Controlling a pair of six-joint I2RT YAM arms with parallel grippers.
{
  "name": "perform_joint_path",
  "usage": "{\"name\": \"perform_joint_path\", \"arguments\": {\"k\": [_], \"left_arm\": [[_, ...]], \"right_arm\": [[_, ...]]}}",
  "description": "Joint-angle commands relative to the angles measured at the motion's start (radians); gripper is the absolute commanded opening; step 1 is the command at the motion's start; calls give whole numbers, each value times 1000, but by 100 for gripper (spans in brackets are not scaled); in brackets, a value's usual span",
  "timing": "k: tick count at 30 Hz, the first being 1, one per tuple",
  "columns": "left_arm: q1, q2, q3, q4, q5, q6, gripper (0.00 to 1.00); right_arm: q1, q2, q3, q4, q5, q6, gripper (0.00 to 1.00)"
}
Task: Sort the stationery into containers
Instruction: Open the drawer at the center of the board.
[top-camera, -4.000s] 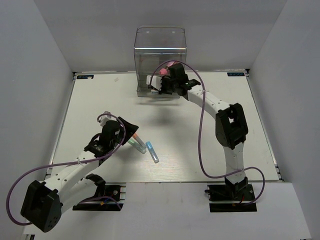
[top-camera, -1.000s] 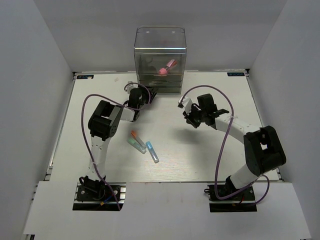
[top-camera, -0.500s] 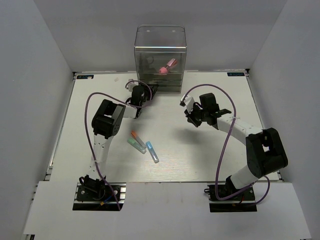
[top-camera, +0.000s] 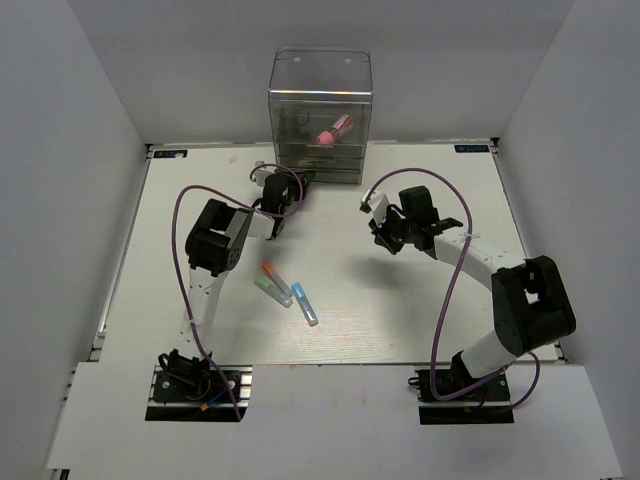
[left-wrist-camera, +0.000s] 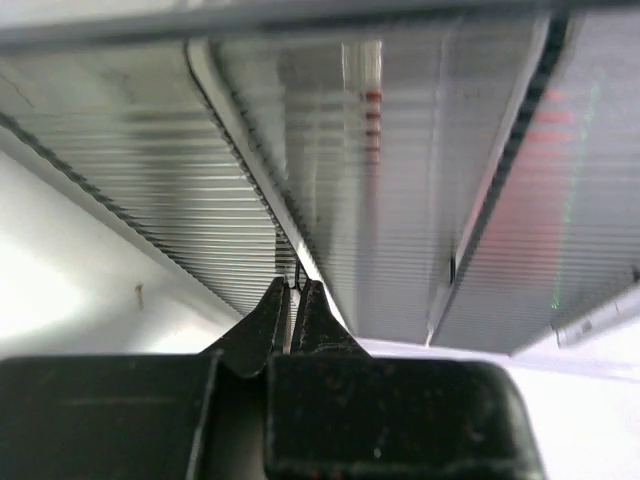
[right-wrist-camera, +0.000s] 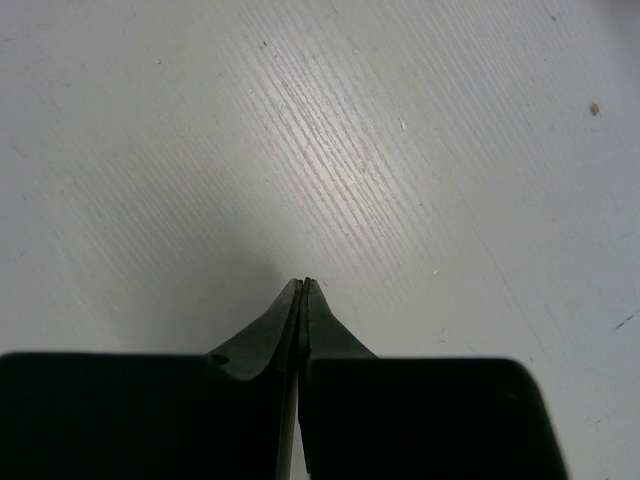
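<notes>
moved: left arm went from low over the markers to the box front; its jaws have just pinched shut; right arm pulled back from the box to mid-table; pink piece still sits inside the box
left gripper (left-wrist-camera: 293, 300): jaws closed at the lower left front of the drawer box (top-camera: 320, 95); wrist view shows ribbed drawer fronts right ahead, tips at a drawer edge; cannot tell if any lip is pinched
right gripper (right-wrist-camera: 303, 290): jaws closed, empty, over bare table (top-camera: 440, 320), right of the box and well clear of it
step in hand: judged as getting hold of a drawer front to slide it
how to do it well: keep tips on the edge, pull straight toward the arm bases, level, slow; box looks light and could slide or tip if pull is skewed; right arm could steady it
box contents: pink-and-red piece (top-camera: 334, 131) in upper part, lying slanted; dark shape left of it, unclear
still out: orange-capped marker (top-camera: 270, 271), teal-capped marker (top-camera: 270, 289), blue-capped marker (top-camera: 305, 303), lying close together on table, well in front of the box
progress: early, most items unsorted
</notes>
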Motion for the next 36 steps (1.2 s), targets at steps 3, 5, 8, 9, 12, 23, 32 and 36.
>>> {"name": "perform_joint_path", "arguments": {"k": [3, 5, 8, 9, 12, 23, 32, 36], "left_arm": [[-10, -81, -126, 89, -6, 68, 0], [-19, -98, -160, 116, 6, 68, 0], [-28, -137, -241, 182, 30, 68, 0], [-28, -147, -281, 207, 40, 68, 0], [-37, -198, -366, 239, 40, 68, 0], [-66, -284, -398, 103, 69, 89, 57], [-66, -458, -505, 24, 90, 171, 78], [-66, -623, -600, -63, 99, 250, 79]], "right_arm": [[-1, -20, 7, 16, -34, 16, 2], [-1, -17, 7, 13, -37, 18, 4], [-1, -11, 15, 10, -52, 19, 6], [-1, -9, 17, 8, -54, 18, 9], [2, -9, 23, -4, -72, 12, 16], [6, -9, 50, -39, -87, -31, 90], [-1, 37, 124, -94, -159, 24, 90], [18, 6, 92, -36, -198, 27, 82]]}}
